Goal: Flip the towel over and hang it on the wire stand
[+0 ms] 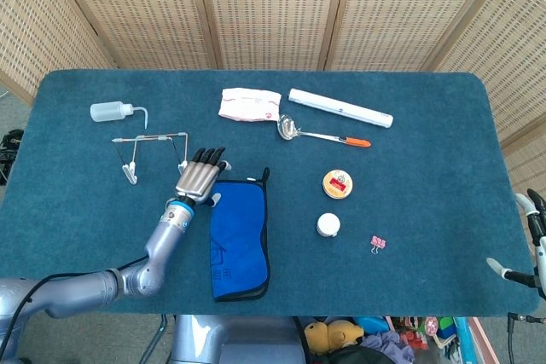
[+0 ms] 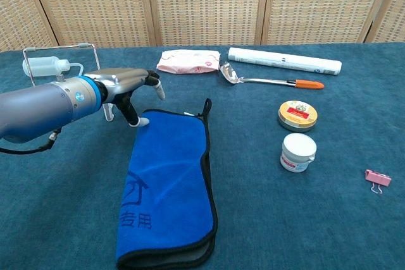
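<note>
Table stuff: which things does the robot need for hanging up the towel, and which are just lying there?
Needed: blue towel, wire stand, left hand.

Just lying there: squeeze bottle, tissue pack, white tube, ladle, tin, white jar, pink clip.

Bare cloth left of towel (image 1: 240, 239). Wire stand (image 1: 152, 149) just far-left of left hand (image 1: 199, 177). Jar (image 1: 328, 225) and tin (image 1: 339, 183) stand right of towel.
</note>
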`<state>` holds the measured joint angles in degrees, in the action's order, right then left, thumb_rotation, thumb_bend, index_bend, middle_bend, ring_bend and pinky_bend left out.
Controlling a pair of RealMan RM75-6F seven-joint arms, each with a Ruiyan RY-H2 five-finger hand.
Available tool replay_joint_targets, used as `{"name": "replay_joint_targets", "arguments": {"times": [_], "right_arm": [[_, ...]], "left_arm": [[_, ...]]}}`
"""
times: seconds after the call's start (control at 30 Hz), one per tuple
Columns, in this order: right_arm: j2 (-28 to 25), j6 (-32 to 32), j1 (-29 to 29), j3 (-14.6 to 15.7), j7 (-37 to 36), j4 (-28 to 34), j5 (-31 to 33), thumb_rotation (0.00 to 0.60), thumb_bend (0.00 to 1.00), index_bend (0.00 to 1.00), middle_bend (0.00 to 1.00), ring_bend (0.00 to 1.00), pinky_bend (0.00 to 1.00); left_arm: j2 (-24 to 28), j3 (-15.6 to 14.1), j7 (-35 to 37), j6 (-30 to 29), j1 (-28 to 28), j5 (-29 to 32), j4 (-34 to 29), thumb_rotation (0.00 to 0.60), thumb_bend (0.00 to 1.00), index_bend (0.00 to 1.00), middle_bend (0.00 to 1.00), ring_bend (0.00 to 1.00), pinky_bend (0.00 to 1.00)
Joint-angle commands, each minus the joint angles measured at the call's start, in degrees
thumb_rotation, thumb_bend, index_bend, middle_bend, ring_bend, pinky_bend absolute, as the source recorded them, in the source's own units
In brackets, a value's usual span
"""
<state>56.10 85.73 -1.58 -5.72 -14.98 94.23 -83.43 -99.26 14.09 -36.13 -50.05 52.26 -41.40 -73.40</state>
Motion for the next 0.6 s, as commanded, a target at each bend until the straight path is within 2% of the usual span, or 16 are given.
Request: {"name": "replay_joint_targets", "arguments": {"times": [0.03,0.3,0.6], "right_arm": [[-0.03,-0.10,-0.03,-0.06,-0.16,-0.07,0.17,0.600,0.00,0.00,0.00,0.00,0.00],[-0.21,-0.62,-0.20,-0.23,-0.90,-0.34,0.64,0.600,0.00,0.00,0.00,0.00,0.00],[-0.28,-0.72,-0.21,-0.23,-1.18,-0.41,0.71,0.600,0.00,0.00,0.00,0.00,0.00]], "left_arm": [[-0.73,-0.08,-0.64,-0.22,0.60,1.12,0.84,0.600,0.35,0.25,0.00,0.00,0.00],[-2.82,-0.34,-3.03,-0.11,2.06,5.66,3.82,0.600,0.35,0.25,0.00,0.00,0.00],[-3.61,-0.61,-2.36,1.15,2.71,7.11,5.21,0.600,0.35,0.26,0.00,0.00,0.00]]}}
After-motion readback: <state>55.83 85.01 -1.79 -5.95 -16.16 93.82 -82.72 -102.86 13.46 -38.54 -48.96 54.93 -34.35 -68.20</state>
